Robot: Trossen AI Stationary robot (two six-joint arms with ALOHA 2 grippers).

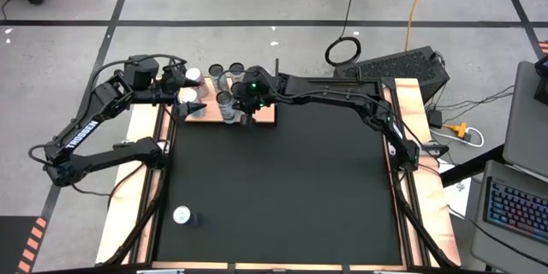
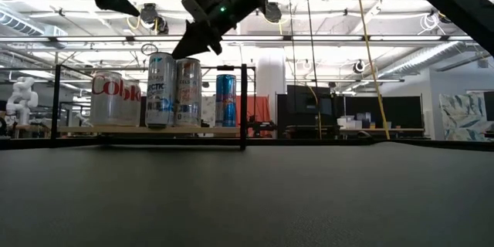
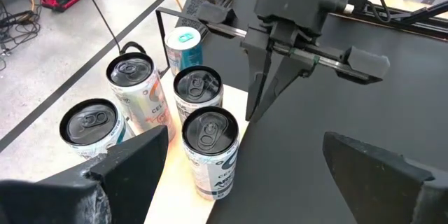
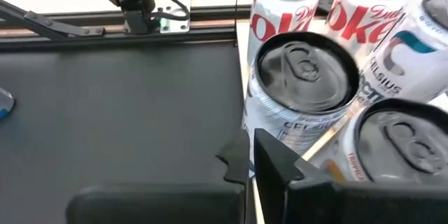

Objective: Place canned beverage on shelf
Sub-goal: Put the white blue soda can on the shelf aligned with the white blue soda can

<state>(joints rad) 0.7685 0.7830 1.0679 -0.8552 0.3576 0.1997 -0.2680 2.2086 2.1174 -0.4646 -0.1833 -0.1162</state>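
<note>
Cans [image 3: 208, 150] upright on shelf [image 1: 267, 117], right claw [image 3: 257, 108] closed beside

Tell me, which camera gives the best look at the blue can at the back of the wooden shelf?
The low view: the blue can stands in full side view on the shelf. The left wrist view shows only its teal top behind other cans. From above it is a small circle at most, and the right wrist view misses it.

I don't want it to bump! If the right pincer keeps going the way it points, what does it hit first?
Probably the shelf edge or black mat beside the nearest can; the shut right pincer points down there. Depth is unclear.
</note>
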